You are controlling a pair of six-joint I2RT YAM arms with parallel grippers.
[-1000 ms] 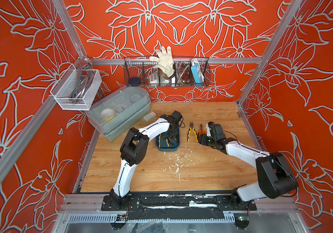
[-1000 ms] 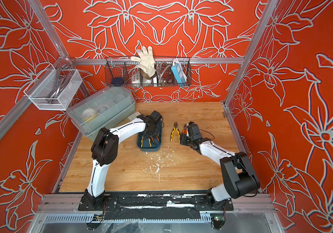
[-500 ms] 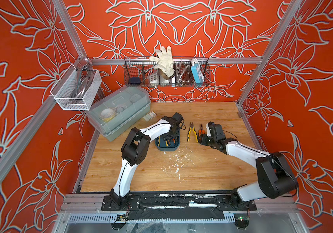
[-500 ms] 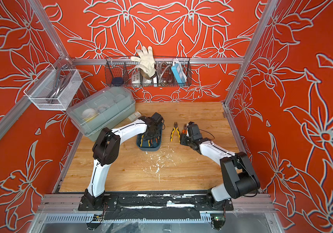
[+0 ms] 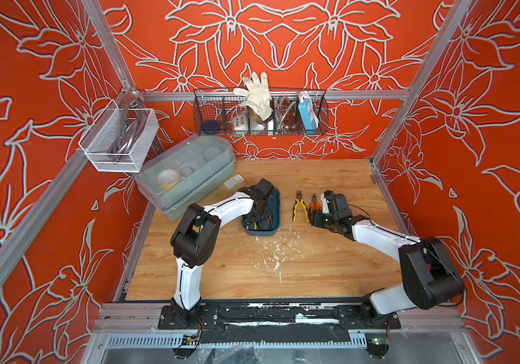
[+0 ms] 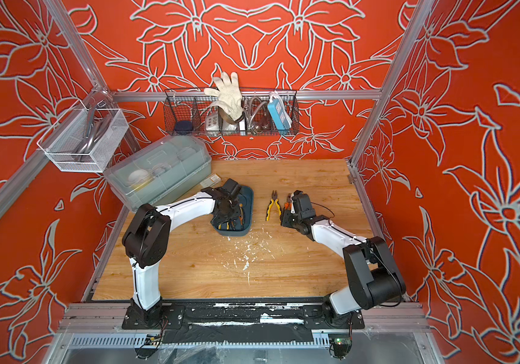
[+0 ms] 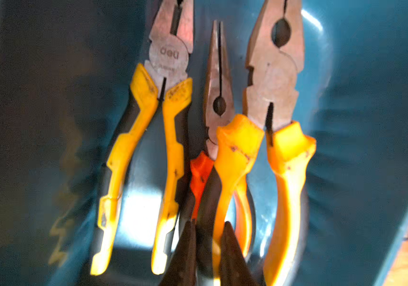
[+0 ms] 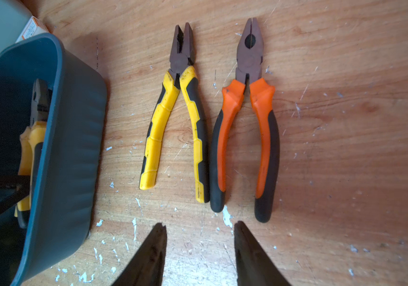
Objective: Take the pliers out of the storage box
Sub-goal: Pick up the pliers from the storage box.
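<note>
Three pliers (image 7: 170,62) in storage box (image 7: 371,99), beneath left tool (image 7: 209,250) — clamped on left handle of big yellow-orange pair. Steel, likely heavy, stiff; you hold nearer pivot, handles may swing. Right tool (image 8: 200,247) apart, empty — two pairs (image 8: 248,62) ahead, on bench (image 8: 346,148).

Two yellow-handled pliers (image 8: 180,62), three orange-handled pliers (image 8: 248,64), one storage box (image 8: 74,148), two wire baskets (image 5: 116,141), one glove (image 5: 257,97)

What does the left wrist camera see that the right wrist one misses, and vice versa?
Left wrist only: all the contents of the teal storage box: yellow pliers, long-nose pliers, big orange pliers, with the left gripper shut on a handle of the big pliers. Right wrist only: a yellow pair and an orange pair on the wooden table, near the open right gripper. Both: the box itself, the right wrist glimpsing one tool inside.
</note>
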